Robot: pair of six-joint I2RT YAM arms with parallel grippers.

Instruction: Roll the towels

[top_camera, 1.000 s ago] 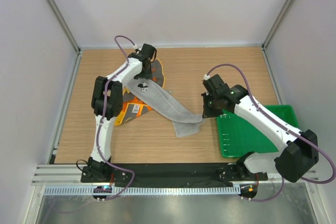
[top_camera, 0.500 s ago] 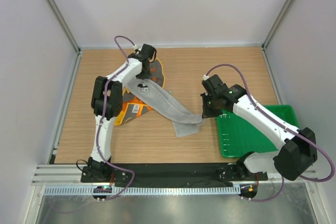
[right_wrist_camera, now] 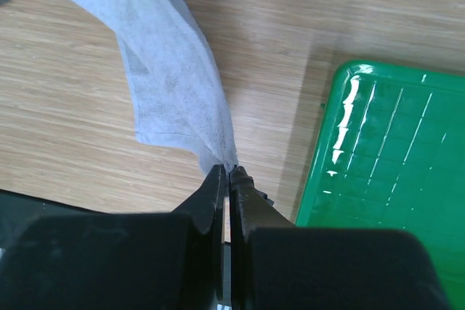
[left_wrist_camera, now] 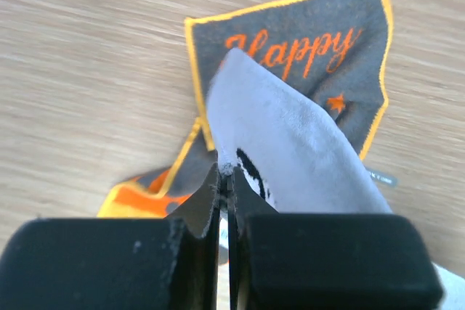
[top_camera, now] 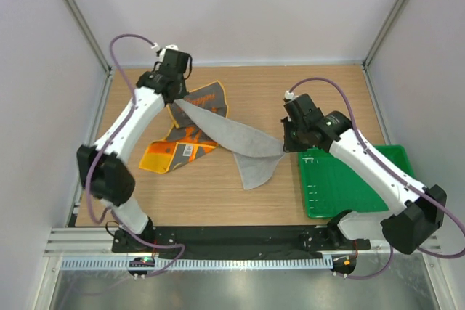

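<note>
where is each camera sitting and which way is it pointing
Top external: above and behind the arm bases, looking down on the table; both arms show, left gripper and right gripper each pinching an end of the light grey towel.
Left wrist: on the left wrist, looking down past its shut fingers at the dark grey towel.
Right wrist: on the right wrist, looking down past its shut fingers at the green tray.
Shared: all three show the light grey towel.

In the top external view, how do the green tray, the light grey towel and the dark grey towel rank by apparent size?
1. green tray, clearly largest.
2 or 3. light grey towel and dark grey towel: too alike to rank; the light one is lifted nearer the camera and covers part of the other.
</note>
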